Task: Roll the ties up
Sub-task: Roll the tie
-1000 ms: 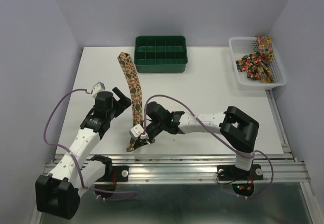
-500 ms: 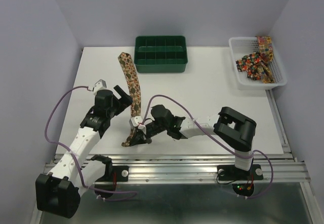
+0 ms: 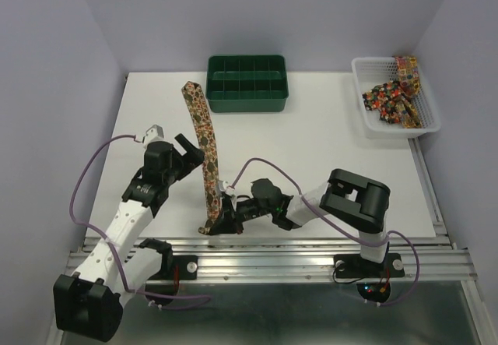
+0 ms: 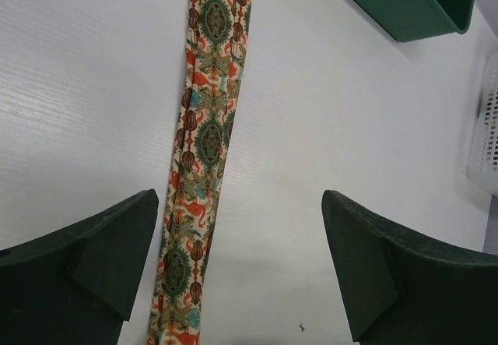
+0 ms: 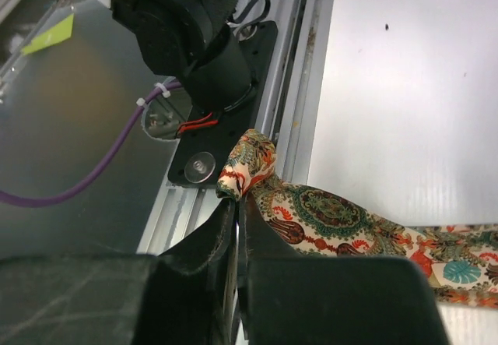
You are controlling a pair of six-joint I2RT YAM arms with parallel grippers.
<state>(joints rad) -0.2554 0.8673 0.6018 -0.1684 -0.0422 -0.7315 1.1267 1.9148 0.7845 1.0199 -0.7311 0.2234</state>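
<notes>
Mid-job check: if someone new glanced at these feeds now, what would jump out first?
The long patterned tie running down the table from beside the green tray to the near edge, its near end pinched in the shut right fingers. The left fingers hang wide open over its middle, holding nothing. At the far right, a white basket holds more bright ties.

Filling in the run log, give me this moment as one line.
right claw: shut on near end of tie | left claw: open, over tie's middle | roll: none visible yet
</notes>
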